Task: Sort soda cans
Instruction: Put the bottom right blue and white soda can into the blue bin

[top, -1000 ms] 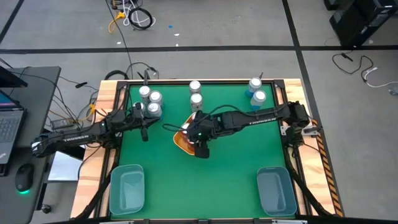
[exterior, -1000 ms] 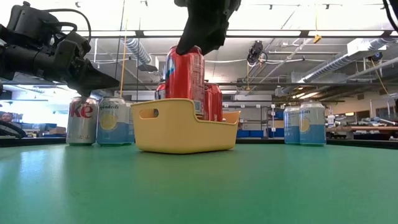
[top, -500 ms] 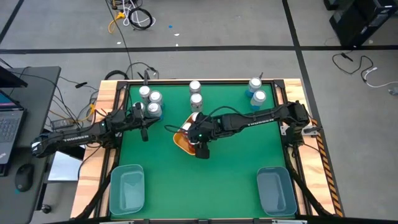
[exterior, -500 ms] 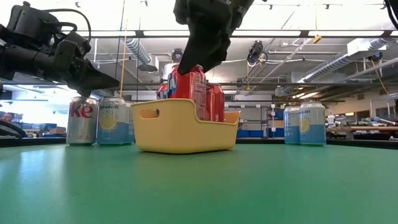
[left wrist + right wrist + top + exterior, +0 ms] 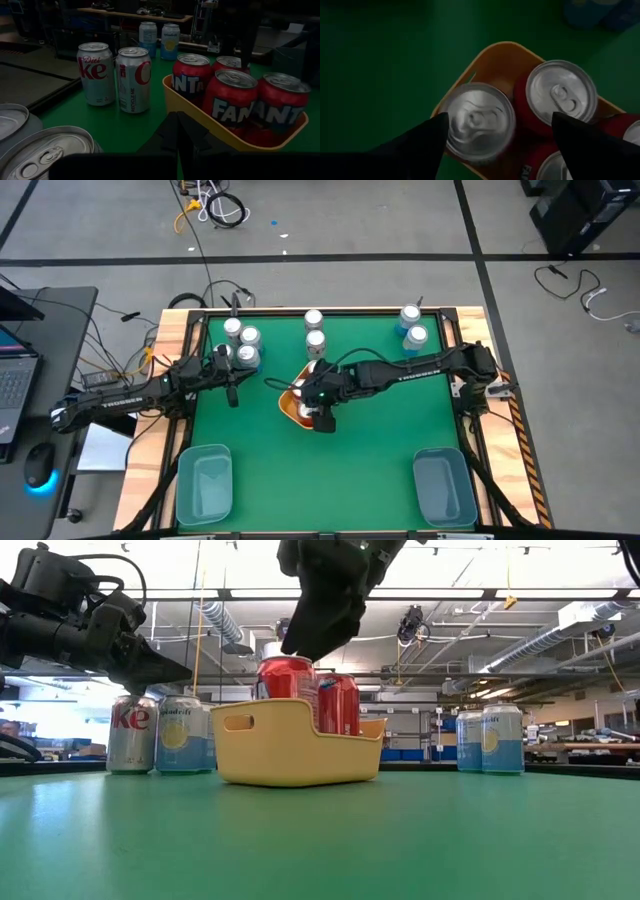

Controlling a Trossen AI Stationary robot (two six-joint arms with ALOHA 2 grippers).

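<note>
- A red can [image 5: 287, 676] stands upright in the near corner of the yellow bin [image 5: 295, 745]; in the right wrist view its silver top [image 5: 479, 120] sits just inside the bin's corner.
- More red cans [image 5: 229, 97] stand packed beside it in the same bin, four red cans in all in the left wrist view.
- The right gripper [image 5: 497, 137] hangs just above that corner can, jaws spread wide on either side of its top and not touching it.
- The yellow bin lies near the middle of the green tabletop [image 5: 370, 450].
- Two silver-grey cans [image 5: 134, 78] stand beside the bin, toward the tabletop's far edge.
- A cluster of cans [image 5: 242, 345] stands at the far left, and two light blue cans [image 5: 412, 327] stand at the far right corner.
- The left gripper [image 5: 232, 385] hovers near the far-left cluster, jaws pressed together and holding nothing.
- Two translucent blue-grey bins [image 5: 204, 483] sit at the near corners.
</note>
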